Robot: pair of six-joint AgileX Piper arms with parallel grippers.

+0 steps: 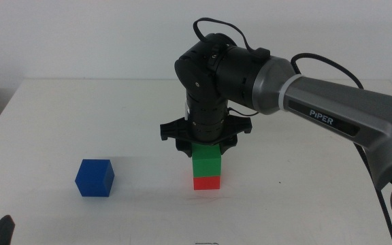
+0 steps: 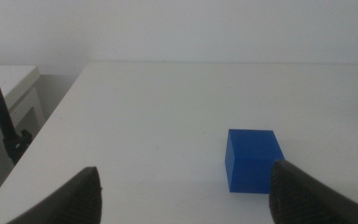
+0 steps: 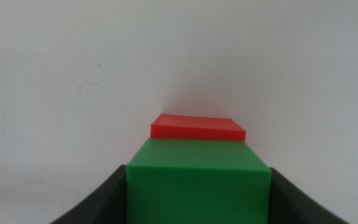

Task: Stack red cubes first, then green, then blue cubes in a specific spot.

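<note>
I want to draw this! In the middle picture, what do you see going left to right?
Left hand at the bottom corner → blue cube → green cube sitting on the red cube, with the right hand around the green one.

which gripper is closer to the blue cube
Left. The left gripper waits well back from the blue cube, open. The right gripper is off to the side, around the green cube.

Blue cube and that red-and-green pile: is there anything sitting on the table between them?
Nothing: in the middle view only bare white table separates the blue cube from the red cube under the green cube.
</note>
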